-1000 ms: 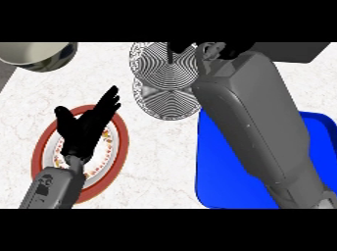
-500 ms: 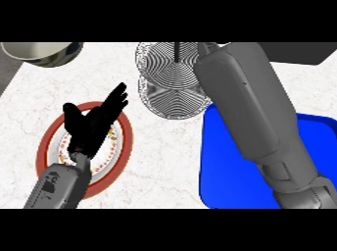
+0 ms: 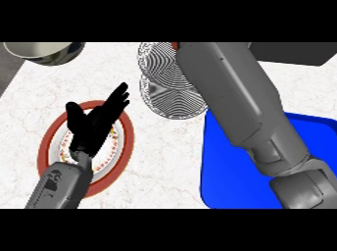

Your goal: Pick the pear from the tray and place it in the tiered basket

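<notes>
— Over the white marbled surface, what do you make out from the head view?

— You have 2 grey forearms coming up from the lower edge. Your left hand sits above a red-rimmed plate at the left, fingers straight and spread, thumb out, holding nothing.

— And the right hand?

— You cannot see it. Your right forearm runs steeply up from the lower right and crosses over the tiered basket, and the far end of the arm goes out of view at the top, so I cannot tell whether that hand is open or closed.

— Where is the pear?

— I cannot make it out for certain in this view. The blue tray at the right shows only bare blue floor and rim where the forearm does not cover it. The basket's ribbed, silvery tiers show near the top centre, partly hidden behind the arm, and no fruit shows on the visible part. A small patch of reddish colour peeks at the top edge beside the arm; I cannot tell what it is.

— Anything else on the surface?

— You have a pale bowl at the upper left corner, well apart from the plate.
</notes>
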Motion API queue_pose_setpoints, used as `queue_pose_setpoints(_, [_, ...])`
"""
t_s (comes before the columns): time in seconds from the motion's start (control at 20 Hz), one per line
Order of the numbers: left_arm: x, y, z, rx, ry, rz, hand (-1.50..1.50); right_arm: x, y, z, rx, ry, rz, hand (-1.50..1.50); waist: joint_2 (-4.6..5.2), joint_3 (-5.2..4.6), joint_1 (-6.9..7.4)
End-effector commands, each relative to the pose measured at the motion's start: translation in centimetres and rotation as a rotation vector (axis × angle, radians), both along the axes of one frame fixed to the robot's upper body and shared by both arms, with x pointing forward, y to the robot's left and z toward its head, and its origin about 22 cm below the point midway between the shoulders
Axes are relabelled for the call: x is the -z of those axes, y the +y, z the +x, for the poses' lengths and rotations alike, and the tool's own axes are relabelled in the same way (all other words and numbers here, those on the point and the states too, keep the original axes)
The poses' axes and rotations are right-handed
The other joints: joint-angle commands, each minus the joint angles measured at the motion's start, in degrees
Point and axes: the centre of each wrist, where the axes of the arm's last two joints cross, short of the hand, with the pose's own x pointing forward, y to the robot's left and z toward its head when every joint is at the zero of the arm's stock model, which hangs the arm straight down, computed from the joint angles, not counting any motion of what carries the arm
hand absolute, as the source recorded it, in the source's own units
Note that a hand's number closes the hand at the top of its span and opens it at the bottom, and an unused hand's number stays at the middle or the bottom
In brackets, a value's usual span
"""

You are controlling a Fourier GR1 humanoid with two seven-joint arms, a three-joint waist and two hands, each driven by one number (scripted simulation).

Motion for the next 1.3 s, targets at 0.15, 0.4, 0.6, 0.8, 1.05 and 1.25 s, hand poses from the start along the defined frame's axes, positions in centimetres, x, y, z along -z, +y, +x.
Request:
queue_pose_setpoints(0.15, [0.3,0.5,0.0,-0.040,0.021,-0.004,0.00,-1.0,1.2,0.9,0.147,-0.148,0.117,-1.50,-0.82,-0.01,-2.50])
queue_pose_setpoints(0.4, [1.6,1.3,-0.6,-0.090,0.032,0.014,0.00,-0.5,0.9,0.9,0.231,-0.106,0.251,-1.50,-1.97,0.03,-5.27])
queue_pose_setpoints(0.6, [1.1,3.1,-0.9,-0.131,0.049,-0.005,0.00,1.8,-0.8,0.1,0.230,-0.030,0.201,-1.50,-2.93,0.14,-8.31])
queue_pose_setpoints(0.8, [2.3,5.5,-2.4,-0.183,0.069,0.018,0.00,1.3,-1.1,-2.6,0.134,0.007,0.178,-1.50,-3.91,0.19,-9.92])
queue_pose_setpoints(1.05, [3.0,6.5,-3.8,-0.210,0.088,-0.007,0.00,2.3,-3.8,-5.2,0.055,0.075,0.155,-1.50,-4.57,0.28,-12.00])
queue_pose_setpoints(1.25, [3.3,6.0,-4.3,-0.240,0.092,-0.002,0.00,2.7,-5.1,-8.5,-0.013,0.081,0.154,-1.50,-4.77,0.29,-12.96])
